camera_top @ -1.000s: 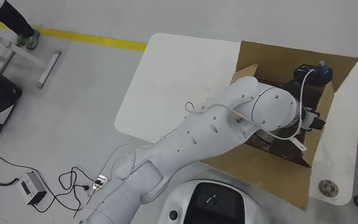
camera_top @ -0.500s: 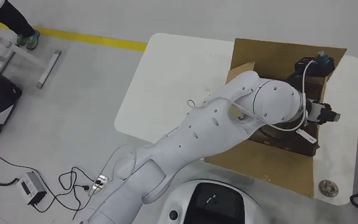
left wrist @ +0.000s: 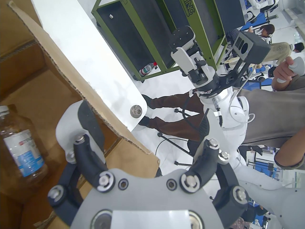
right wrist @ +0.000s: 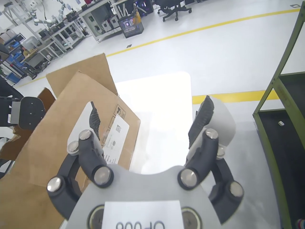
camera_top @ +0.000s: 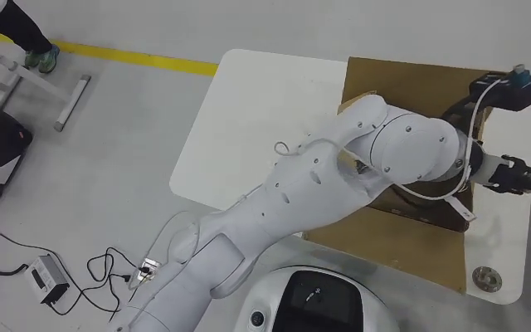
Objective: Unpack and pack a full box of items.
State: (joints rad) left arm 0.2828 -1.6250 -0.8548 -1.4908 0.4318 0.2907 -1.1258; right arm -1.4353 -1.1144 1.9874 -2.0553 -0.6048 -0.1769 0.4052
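An open cardboard box stands at the right end of the white table. Inside it lies a clear plastic bottle with a white and blue label. My left arm stretches across the box, and my left gripper is open at the box's right wall. One finger is inside the box, the other outside, with the cardboard edge between them. My right gripper hangs open and holds nothing, just outside the box next to its labelled flap.
A green-framed rack with black shelves stands on the floor close to the table's right end. A round metal disc sits in the table's near right corner. The table's left part is bare white surface.
My left arm has swung to the right across the box, taking its gripper from above the box's inside out to the right wall. The box's right side has shifted a little.
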